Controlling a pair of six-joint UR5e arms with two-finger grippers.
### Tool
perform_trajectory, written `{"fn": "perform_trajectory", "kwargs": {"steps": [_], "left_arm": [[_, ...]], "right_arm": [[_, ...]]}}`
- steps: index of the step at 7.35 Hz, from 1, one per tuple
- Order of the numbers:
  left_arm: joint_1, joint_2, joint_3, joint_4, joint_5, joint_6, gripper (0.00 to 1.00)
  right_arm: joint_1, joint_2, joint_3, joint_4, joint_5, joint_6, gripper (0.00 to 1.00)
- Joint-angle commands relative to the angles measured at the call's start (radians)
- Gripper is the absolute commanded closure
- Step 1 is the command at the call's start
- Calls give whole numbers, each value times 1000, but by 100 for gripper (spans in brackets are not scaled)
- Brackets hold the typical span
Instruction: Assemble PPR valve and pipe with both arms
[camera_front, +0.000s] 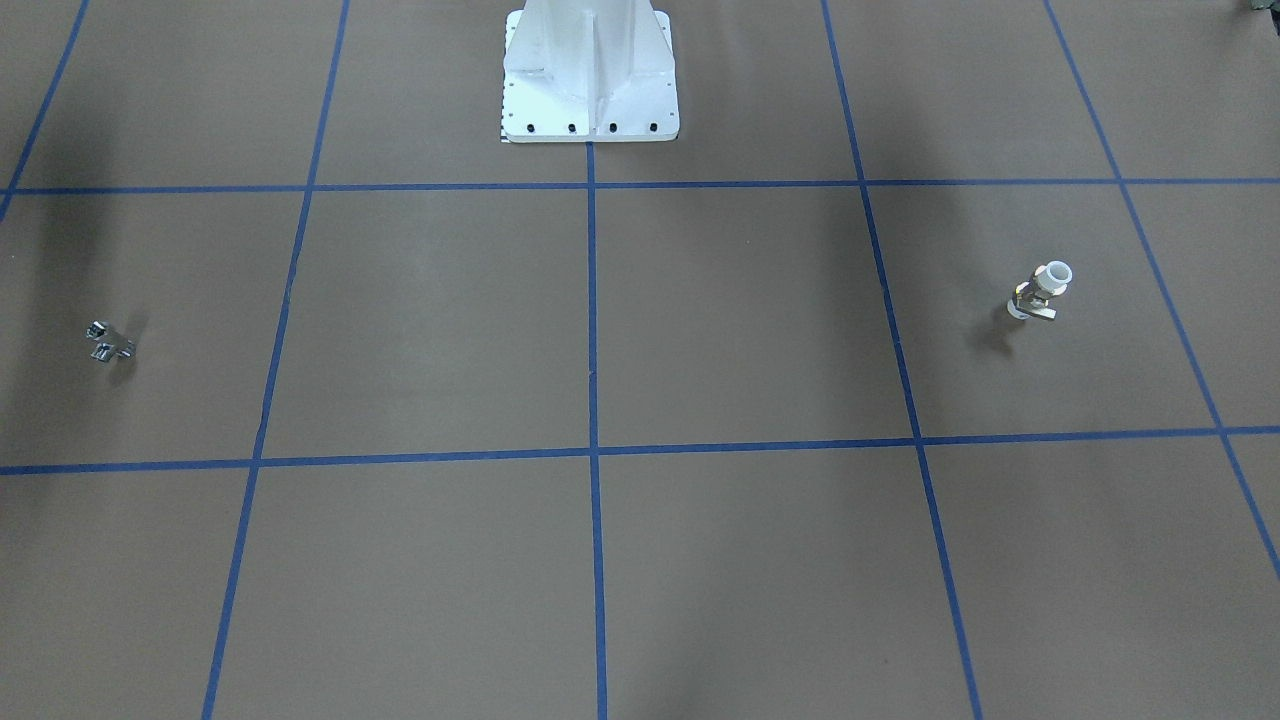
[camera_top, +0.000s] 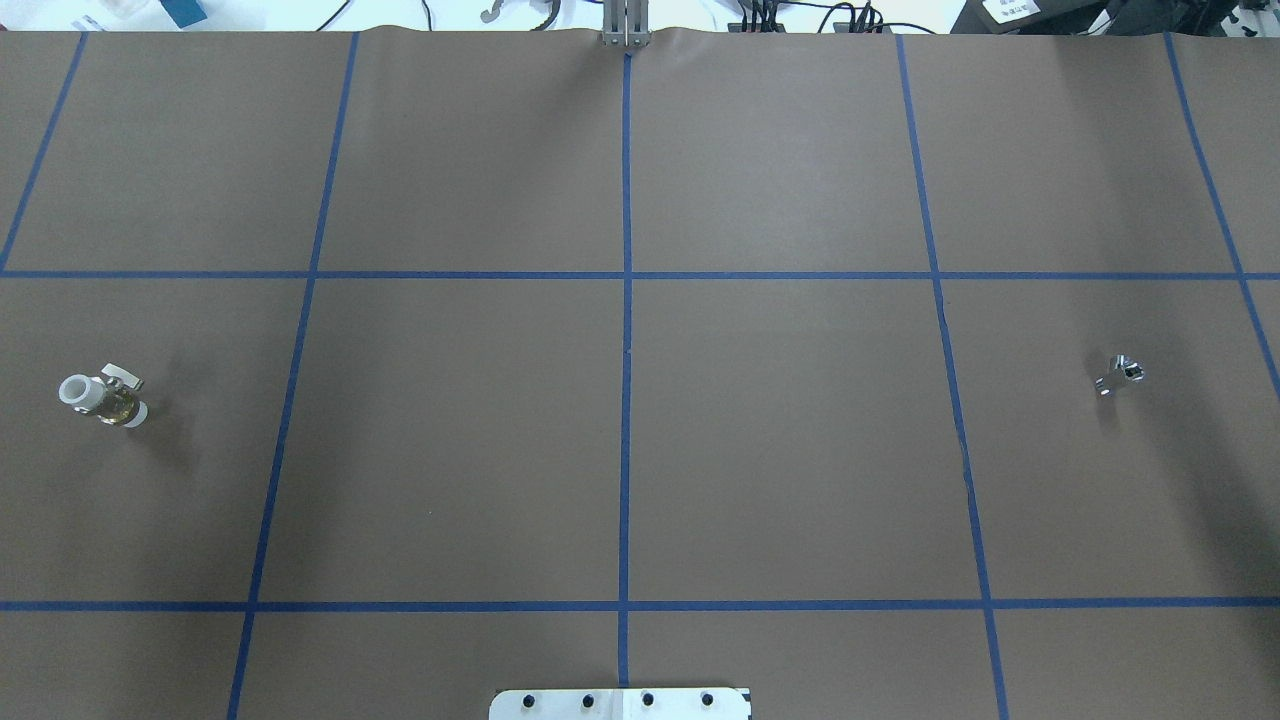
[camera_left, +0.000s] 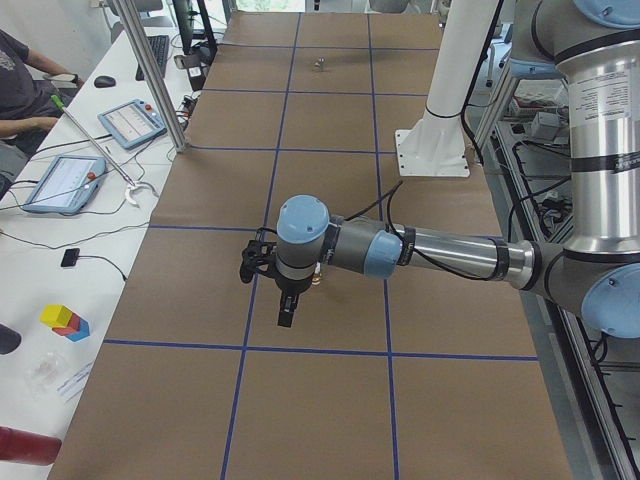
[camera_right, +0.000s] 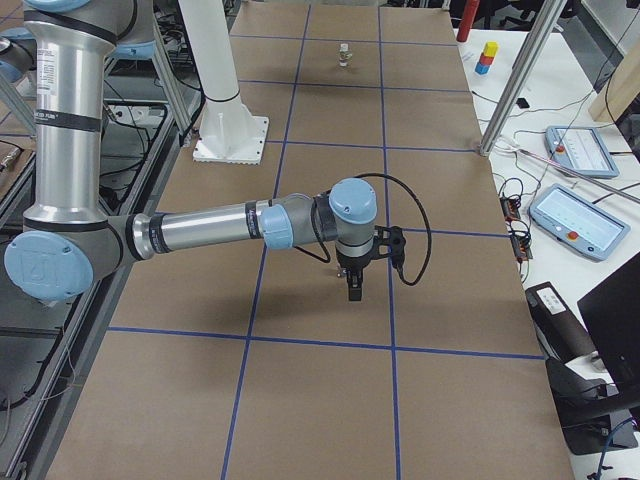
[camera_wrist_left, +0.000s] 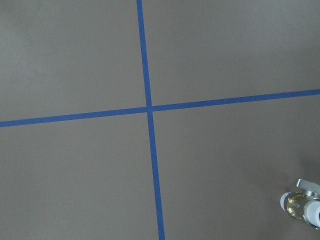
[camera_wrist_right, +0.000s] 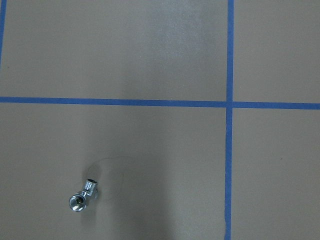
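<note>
In the overhead view, the PPR valve (camera_top: 102, 396), white with a brass middle, is resting at nine o'clock; the chrome pipe (camera_top: 1122, 372) is sitting at three o'clock.

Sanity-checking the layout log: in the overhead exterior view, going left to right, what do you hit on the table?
PPR valve → white base plate at the bottom edge → pipe
</note>
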Motion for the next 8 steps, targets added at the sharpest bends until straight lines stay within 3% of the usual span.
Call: {"fn": "perform_trajectory", "kwargs": {"steps": [1,8], "left_arm": [[1,-1,17,7,0,-5,0],[2,-1,32,-71,-107,-14,0]], "right_arm": [[0,13,-49,0,-1,-2,1],[-3,13,-40,3,6,-7,0]]}}
